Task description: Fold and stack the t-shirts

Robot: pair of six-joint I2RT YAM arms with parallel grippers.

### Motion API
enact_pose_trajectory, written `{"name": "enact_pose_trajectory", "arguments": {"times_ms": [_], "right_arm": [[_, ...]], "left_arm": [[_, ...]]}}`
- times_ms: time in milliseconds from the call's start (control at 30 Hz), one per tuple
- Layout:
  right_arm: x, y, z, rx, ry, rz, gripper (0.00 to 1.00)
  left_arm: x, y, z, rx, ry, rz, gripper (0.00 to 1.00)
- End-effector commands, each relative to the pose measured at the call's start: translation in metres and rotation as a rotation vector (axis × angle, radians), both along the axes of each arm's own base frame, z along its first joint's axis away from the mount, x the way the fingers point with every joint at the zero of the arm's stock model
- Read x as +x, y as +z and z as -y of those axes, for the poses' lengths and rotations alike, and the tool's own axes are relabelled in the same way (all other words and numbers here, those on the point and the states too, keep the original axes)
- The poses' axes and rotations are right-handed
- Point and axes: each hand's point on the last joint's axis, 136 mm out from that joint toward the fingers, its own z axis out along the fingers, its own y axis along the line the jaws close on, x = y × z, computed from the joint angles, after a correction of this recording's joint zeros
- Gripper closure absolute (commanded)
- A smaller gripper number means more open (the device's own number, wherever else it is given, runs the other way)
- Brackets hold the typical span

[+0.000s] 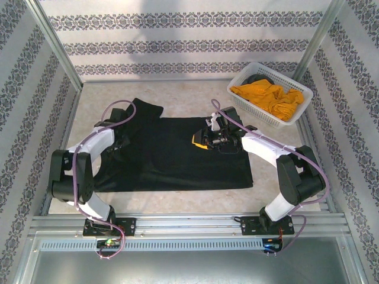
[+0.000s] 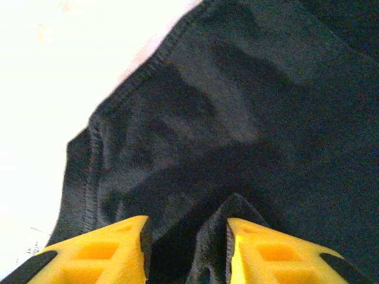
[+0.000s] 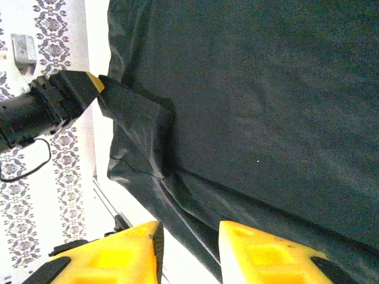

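- We are judging that the first fold is in hand. The large plain black t-shirt of soft cloth is lying spread flat in the middle of the pale counter, with no fold laid yet.
- The left end effector is working at the shirt's 9 o'clock side and is open around the cloth. A raised ridge of black fabric is standing between its yellow fingers, and the right wrist view is showing the sleeve drawn up to its tip.
- The right end effector is hovering over the shirt, just off its middle towards 2 o'clock, and is released. Its fingers are standing a little apart with nothing between them, and the shirt's edge and the counter are showing through the gap.
- The crumpled mustard-orange t-shirt is waiting in the white plastic lattice basket at 2 o'clock on the counter, well apart from the black t-shirt.
- As we are reading it, the next move is calling for the left end effector to carry the sleeve across towards 3 o'clock. It should lay the sleeve on the body without dragging the whole shirt. The right end effector is probably needing its own hold on the cloth, to pin it or to match the fold.
- We are finding no brand, print or label on either shirt or on the basket. A small grey plate on the patterned wall is too small to read.
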Motion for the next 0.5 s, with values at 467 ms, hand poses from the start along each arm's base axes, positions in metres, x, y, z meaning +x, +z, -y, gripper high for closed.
{"name": "enact_pose_trajectory", "arguments": {"times_ms": [467], "right_arm": [[0.001, 0.012, -0.001, 0.072, -0.009, 0.055, 0.56]], "left_arm": [[-0.006, -0.022, 0.141, 0.121, -0.620, -0.325, 0.63]]}}
